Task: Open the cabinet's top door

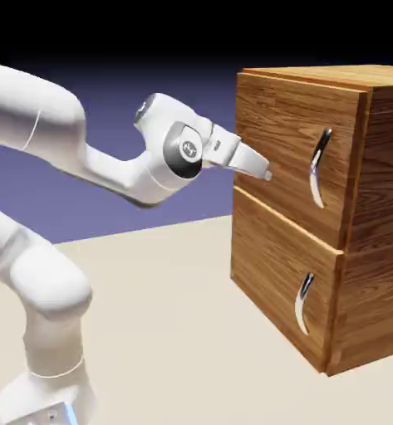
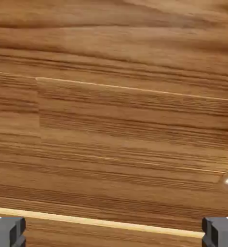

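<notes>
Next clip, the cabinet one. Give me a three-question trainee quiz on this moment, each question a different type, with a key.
1. True or false: the gripper has closed on the top door's handle.
2. Multiple choice: What fills the hand view? A) bare table B) wood grain of the cabinet C) blue backdrop
3. Short answer: How many silver handles show on the cabinet front in the exterior view, and is the top door open or shut?

Key
1. False: the gripper is open, nothing sits between its fingertips, and it is at the door's left part, apart from the handle.
2. B
3. Two, counting the lower handle; shut.
</notes>
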Robot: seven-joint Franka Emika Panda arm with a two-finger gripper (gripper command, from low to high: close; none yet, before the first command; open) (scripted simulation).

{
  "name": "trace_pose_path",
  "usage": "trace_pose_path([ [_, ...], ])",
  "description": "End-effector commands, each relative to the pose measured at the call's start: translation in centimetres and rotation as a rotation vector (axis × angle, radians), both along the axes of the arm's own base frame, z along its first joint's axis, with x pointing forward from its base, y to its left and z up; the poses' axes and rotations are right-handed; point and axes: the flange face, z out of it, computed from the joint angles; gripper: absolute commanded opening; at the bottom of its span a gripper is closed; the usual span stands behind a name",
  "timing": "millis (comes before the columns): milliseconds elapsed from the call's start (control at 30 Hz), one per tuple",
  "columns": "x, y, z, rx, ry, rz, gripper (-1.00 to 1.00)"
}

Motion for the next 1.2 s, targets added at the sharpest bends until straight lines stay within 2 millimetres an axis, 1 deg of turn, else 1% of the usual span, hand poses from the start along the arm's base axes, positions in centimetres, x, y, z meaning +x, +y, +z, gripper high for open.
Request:
trace_pose_path([
  [0,-0.1,-0.1,0.1,-0.001,-0.012,-0.001,1.0],
  [267,-0.7,-1.2,0.8,0.001,-0.112,-0.011,1.0],
  [567,-0.8,-3.4,0.7,0.019,-0.231,-0.022,1.0],
  [867,-0.1,-6.2,-0.4,0.052,-0.353,-0.024,1.0],
  [1167,1.3,-9.3,-2.5,0.1,-0.469,-0.01,1.0],
])
